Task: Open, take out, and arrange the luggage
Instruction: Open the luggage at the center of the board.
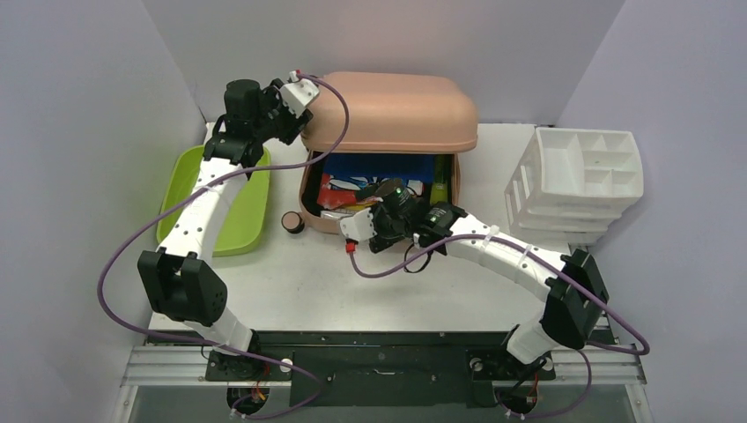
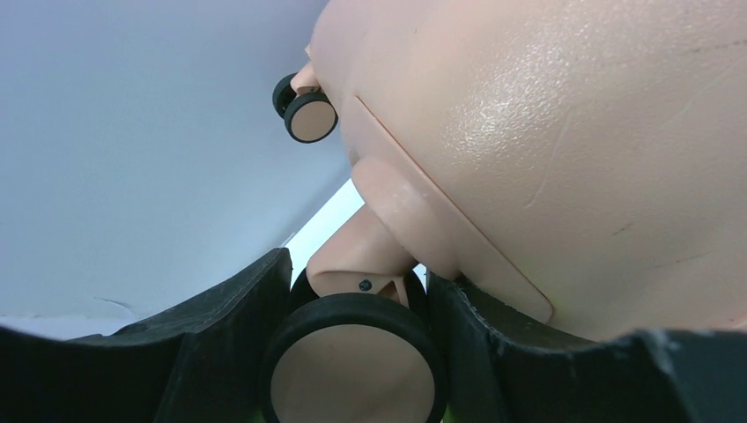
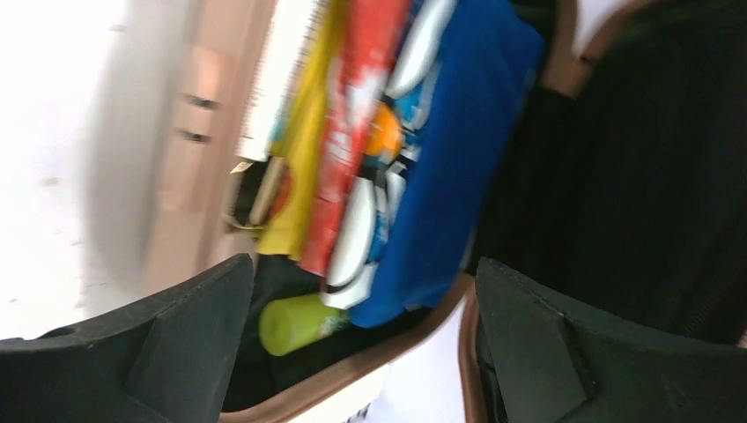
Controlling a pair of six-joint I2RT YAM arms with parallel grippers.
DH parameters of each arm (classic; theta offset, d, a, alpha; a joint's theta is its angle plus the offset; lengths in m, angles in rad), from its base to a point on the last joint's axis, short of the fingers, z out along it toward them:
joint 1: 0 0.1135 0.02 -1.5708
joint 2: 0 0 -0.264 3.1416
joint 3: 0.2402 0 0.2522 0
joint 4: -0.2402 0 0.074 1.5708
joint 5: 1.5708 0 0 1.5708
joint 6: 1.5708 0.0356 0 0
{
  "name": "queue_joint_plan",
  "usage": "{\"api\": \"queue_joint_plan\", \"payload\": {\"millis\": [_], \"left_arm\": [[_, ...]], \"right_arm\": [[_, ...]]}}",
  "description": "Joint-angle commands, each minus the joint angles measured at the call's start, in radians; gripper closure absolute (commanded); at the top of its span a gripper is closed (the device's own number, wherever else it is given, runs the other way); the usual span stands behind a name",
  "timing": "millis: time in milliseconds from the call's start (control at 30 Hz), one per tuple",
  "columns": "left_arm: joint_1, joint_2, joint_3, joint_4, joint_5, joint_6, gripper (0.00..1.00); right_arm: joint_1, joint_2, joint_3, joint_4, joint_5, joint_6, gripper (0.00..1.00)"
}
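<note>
The pink luggage [image 1: 388,110] stands open at the back of the table [image 1: 308,282], its lid raised on a slant over the base and its rear edge close to the back wall. The left claw [image 2: 359,273] is clamped on a caster wheel [image 2: 352,374] at the lid's left corner, one finger on each side of the tyre. A second wheel [image 2: 306,113] shows further along the shell. The right claw [image 3: 361,264] hangs over the base's near rim, jaws spread wide with nothing between them. Below it lie a blue packet [image 3: 458,167], a red one [image 3: 352,150] and a green tube [image 3: 299,322], packed tight against black lining. A green tub [image 1: 238,211] sits just left of the base, with one base wheel [image 1: 292,222] in the gap between them. A white organizer [image 1: 586,172] stands to the right, a strip of bare table apart. The widest open room lies in front — bare white surface from the luggage's near edge down to the arm mounts.
</note>
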Motion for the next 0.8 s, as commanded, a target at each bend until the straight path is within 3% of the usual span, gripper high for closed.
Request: {"api": "queue_joint_plan", "payload": {"millis": [0, 67, 100, 200, 367, 500, 667, 767], "left_arm": [[0.018, -0.07, 0.041, 0.219, -0.095, -0.068, 0.7], [0.019, -0.081, 0.03, 0.222, -0.1, -0.069, 0.51], [0.019, -0.085, 0.025, 0.223, -0.106, -0.07, 0.34], [0.018, -0.119, -0.002, 0.223, -0.122, -0.076, 0.04], [0.022, -0.242, -0.096, 0.193, -0.116, -0.094, 0.04], [0.023, -0.372, -0.205, 0.101, -0.024, -0.068, 0.04], [-0.008, -0.44, -0.341, -0.174, 0.28, 0.13, 0.04], [-0.119, -0.419, -0.427, -0.253, 0.296, 0.22, 0.04]], "right_arm": [[-0.056, 0.014, 0.075, 0.266, 0.17, 0.058, 0.08], [-0.086, 0.033, 0.129, 0.275, 0.186, 0.063, 0.08], [-0.108, 0.049, 0.151, 0.269, 0.187, 0.062, 0.08], [-0.159, 0.087, 0.287, 0.221, 0.152, 0.055, 0.08], [-0.249, 0.181, 0.516, 0.108, 0.078, 0.022, 0.09], [-0.304, 0.287, 0.675, 0.053, 0.009, -0.011, 0.08], [-0.361, 0.39, 0.812, 0.068, 0.0, -0.037, 0.06], [-0.386, 0.443, 0.851, 0.128, 0.009, -0.045, 0.03]]}}
